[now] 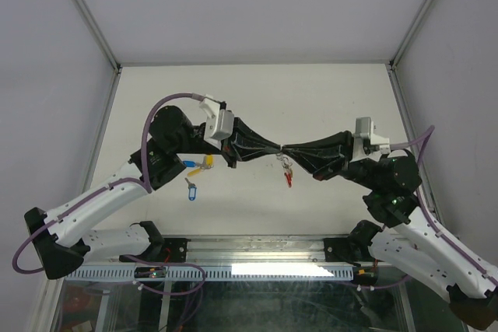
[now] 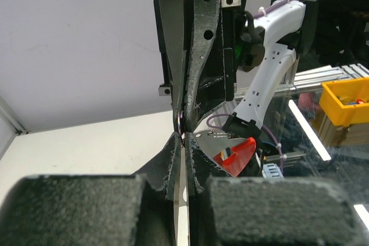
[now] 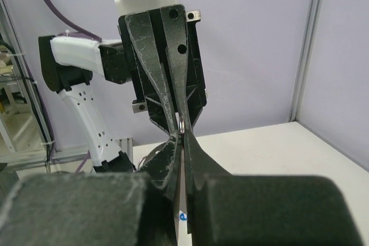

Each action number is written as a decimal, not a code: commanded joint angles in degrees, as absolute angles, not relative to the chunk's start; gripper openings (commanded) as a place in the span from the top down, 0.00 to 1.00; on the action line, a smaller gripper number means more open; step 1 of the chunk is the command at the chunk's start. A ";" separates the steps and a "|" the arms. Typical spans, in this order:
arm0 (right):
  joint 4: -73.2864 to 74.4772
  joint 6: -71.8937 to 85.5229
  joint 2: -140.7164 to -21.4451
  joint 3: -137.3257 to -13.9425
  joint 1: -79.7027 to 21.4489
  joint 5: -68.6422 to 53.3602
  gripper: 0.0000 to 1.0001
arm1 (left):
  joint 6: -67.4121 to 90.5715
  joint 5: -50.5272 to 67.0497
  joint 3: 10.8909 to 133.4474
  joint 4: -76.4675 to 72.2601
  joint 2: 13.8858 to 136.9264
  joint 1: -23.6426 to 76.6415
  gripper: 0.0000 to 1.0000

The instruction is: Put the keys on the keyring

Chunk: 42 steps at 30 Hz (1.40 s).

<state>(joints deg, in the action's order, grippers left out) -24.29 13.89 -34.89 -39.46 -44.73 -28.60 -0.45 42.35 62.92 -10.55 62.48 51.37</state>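
Observation:
My left gripper (image 1: pixel 274 149) and right gripper (image 1: pixel 289 150) meet tip to tip above the table's middle. Both are shut on a small silvery ring (image 2: pixel 182 125) of the keyring, which also shows in the right wrist view (image 3: pixel 180 124). A red-tagged key with a silvery blade hangs below the tips. Keys lie on the table under the left arm: a yellow-tagged key (image 1: pixel 207 161), a blue-tagged key (image 1: pixel 190 167) beside it, and another blue-tagged key (image 1: pixel 191 190) nearer the front.
White walls with metal posts (image 1: pixel 85 13) enclose the table on three sides. A metal rail (image 1: pixel 257 250) runs along the near edge between the arm bases. A yellow bin (image 2: pixel 349 102) stands off the table beyond the right arm.

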 commanded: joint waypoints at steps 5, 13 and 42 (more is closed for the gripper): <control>-8.32 3.41 -32.53 -47.64 -44.98 -30.41 0.79 | -10.13 42.25 69.66 2.00 62.67 51.59 1.00; 11.96 -6.06 -36.27 -57.55 -44.96 -34.62 0.76 | -21.94 44.19 77.66 19.73 65.43 51.68 1.00; 17.30 -14.15 -41.25 -59.18 -44.98 -38.03 0.72 | -24.25 48.16 78.55 22.50 65.39 51.68 1.00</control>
